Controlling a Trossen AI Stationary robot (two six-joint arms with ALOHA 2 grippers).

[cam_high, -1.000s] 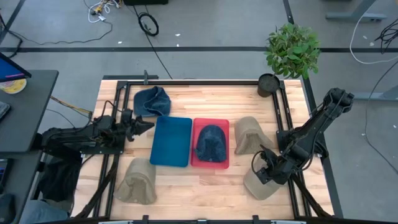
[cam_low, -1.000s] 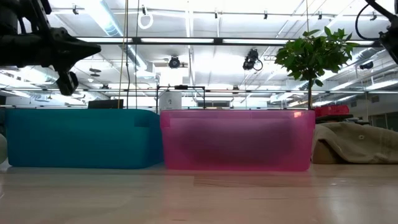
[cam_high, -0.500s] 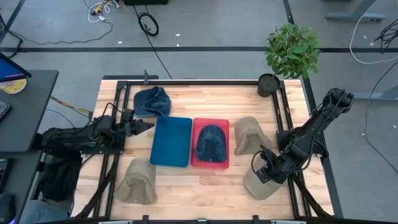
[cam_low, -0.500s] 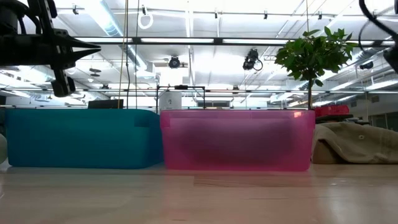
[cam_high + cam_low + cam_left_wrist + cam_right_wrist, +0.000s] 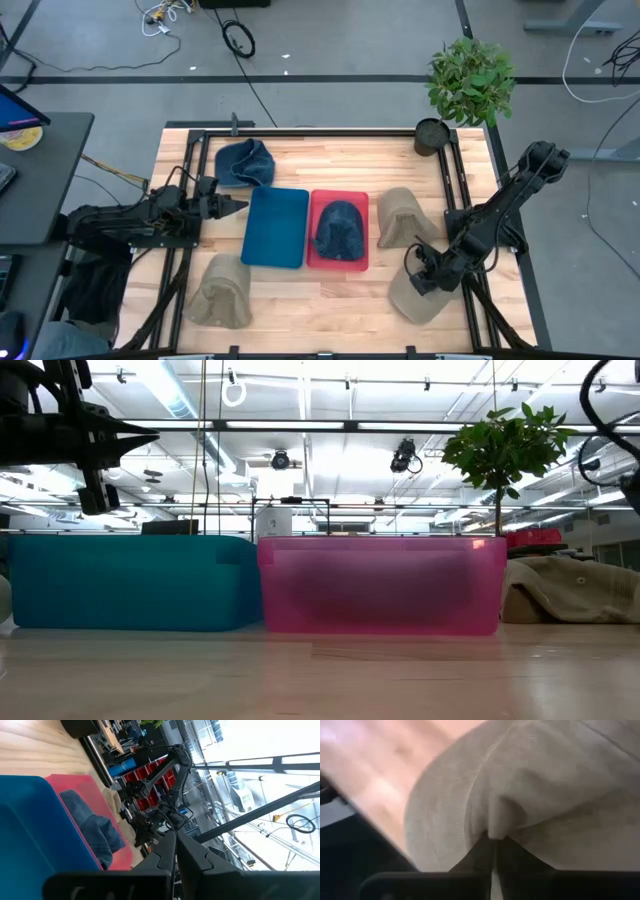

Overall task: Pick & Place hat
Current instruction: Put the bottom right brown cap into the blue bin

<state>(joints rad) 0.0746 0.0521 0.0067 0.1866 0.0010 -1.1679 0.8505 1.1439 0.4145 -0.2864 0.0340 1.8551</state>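
Note:
My right gripper (image 5: 420, 283) is shut on a beige hat (image 5: 412, 299) at the table's near right corner; this hat fills the right wrist view (image 5: 535, 795). My left gripper (image 5: 238, 207) is shut and empty. It hovers left of the blue bin (image 5: 277, 227), pointing toward it, and shows high up in the low view (image 5: 148, 432). A blue hat (image 5: 340, 228) lies in the red bin (image 5: 358, 200). Another blue hat (image 5: 243, 162) lies on the table at the far left. Two more beige hats (image 5: 400, 215) (image 5: 222, 290) lie on the table. My right gripper pinches a raised fold of the beige hat's cloth (image 5: 492, 827) between its two fingers. The fingers come from above, slanting in from the table's right side. The cloth puckers at the fingertips. In the high view the rest of the hat lies on the table.
The blue bin (image 5: 130, 580) and the red bin (image 5: 380, 585) stand side by side in the table's middle. A potted plant (image 5: 468, 85) stands at the far right corner. Black frame rails (image 5: 455, 190) run along the table's sides.
My left gripper has turned a little and stayed beside the blue bin. My right gripper has shifted a little toward the near edge on the beige hat, and the hat has been pushed slightly toward the table's left.

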